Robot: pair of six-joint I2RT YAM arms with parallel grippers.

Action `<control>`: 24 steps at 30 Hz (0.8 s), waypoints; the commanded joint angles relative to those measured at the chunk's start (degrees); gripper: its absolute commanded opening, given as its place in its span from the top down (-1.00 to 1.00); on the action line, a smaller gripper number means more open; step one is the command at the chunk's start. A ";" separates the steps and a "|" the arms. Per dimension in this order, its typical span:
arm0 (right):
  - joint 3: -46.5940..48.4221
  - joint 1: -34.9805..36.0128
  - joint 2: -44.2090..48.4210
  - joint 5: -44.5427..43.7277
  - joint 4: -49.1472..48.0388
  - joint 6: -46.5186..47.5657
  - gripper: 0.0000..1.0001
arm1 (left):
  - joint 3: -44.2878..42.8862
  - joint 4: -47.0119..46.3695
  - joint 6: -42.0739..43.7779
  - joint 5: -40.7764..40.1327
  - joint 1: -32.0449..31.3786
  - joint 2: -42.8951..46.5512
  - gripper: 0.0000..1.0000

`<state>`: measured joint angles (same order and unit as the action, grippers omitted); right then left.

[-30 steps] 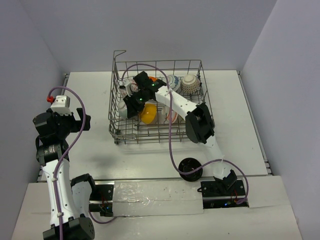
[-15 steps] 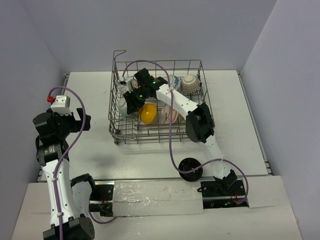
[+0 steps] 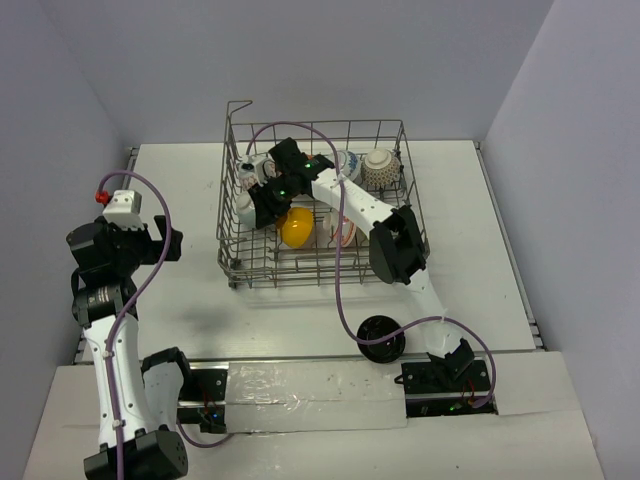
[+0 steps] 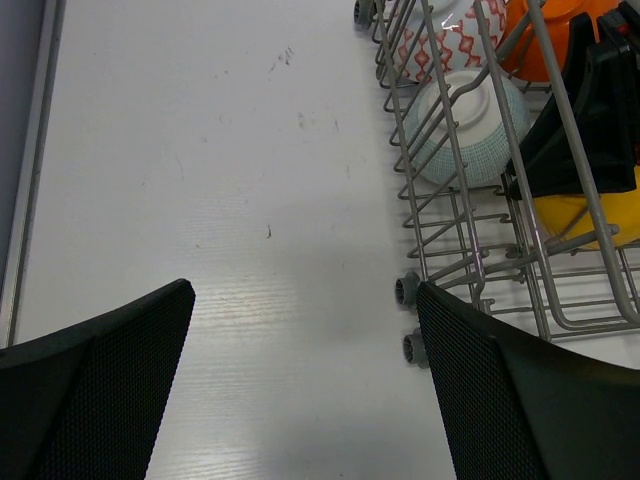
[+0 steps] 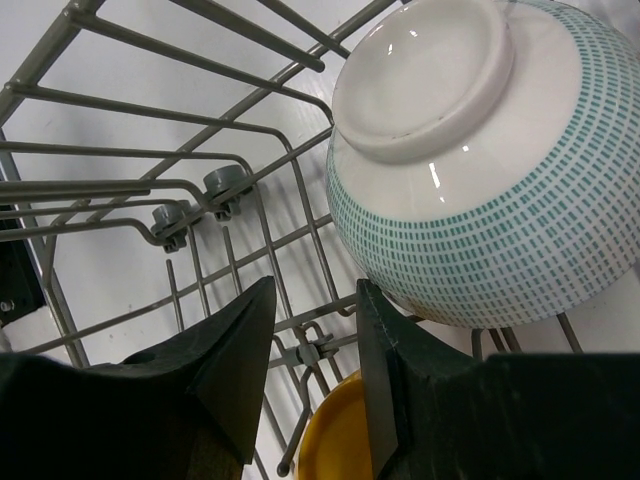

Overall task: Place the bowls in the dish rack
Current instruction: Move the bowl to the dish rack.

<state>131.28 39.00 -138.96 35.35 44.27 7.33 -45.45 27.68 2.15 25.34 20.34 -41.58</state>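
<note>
Here, rack mostly loaded, one bowl outside.
Left jaws gape wide, empty, by the table's point(image 4: 200, 150) left edge; the rack point(image 3: 232, 262) sits toward the far edge. In its left end the right jaws, narrow and empty, sit beside the teal bowl point(image 5: 490, 190): a careless lift could snag wire or tip it. A black bowl point(image 3: 380, 335) lies by the near edge.
</note>
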 commanded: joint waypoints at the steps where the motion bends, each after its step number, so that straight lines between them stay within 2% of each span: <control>1: 2.66 -0.51 -1.14 -3.09 -1.20 0.49 0.08 | -2.27 -0.70 0.48 1.46 0.40 0.19 -0.99; 14: 5.30 -1.12 -2.28 -6.26 -1.47 -1.36 0.02 | -2.54 -0.61 0.31 0.76 0.32 0.10 -0.99; 24: 4.24 -1.39 0.09 -5.03 -1.20 0.22 -0.01 | -3.33 -0.35 0.13 0.58 0.32 -0.25 -0.98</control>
<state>133.84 39.09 -140.07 33.45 45.41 5.23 -46.35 27.81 2.13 25.61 20.34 -41.78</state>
